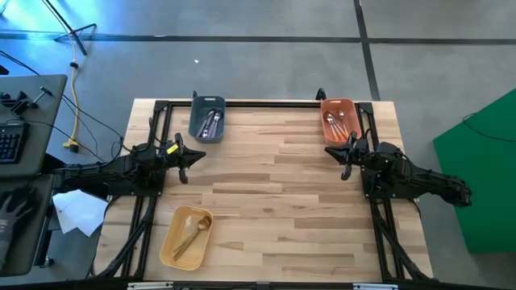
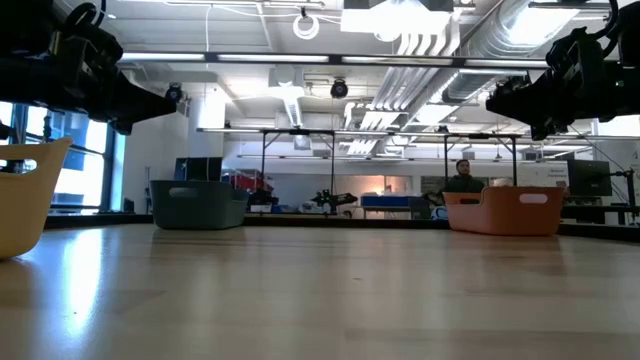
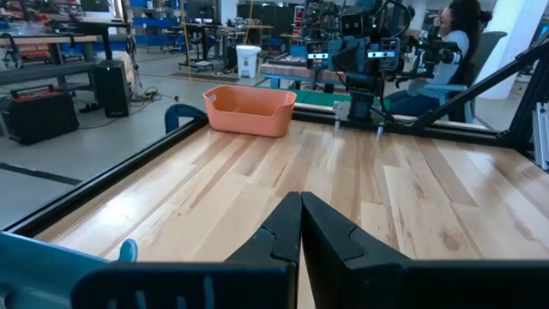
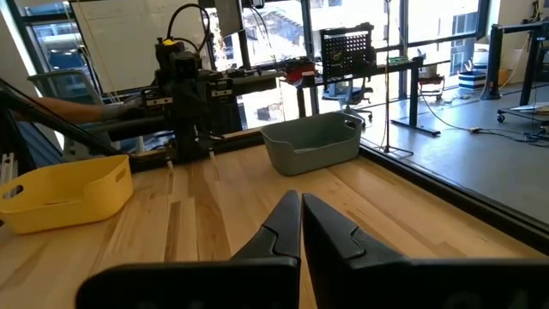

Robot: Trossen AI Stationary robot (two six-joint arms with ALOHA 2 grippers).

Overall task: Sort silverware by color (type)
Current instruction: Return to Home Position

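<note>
The silverware (image 1: 211, 123) was shown only from above; in the other views it was hidden by bin walls. Pieces lay lengthwise in the blue bin (image 1: 197, 121) and the orange bin (image 1: 348, 109) at the far edge of the bench (image 1: 274, 185) — gold ones were slanted in the yellow bin (image 1: 171, 246). The left hand (image 3: 300, 199) and the right hand (image 4: 300, 199) were closed on nothing, each held near a far bin.

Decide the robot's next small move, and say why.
Probably just park both arms: the silverware lies in the grey-blue bin, orange bin and yellow bin, none loose on the table; left gripper and right gripper are shut, empty.
</note>
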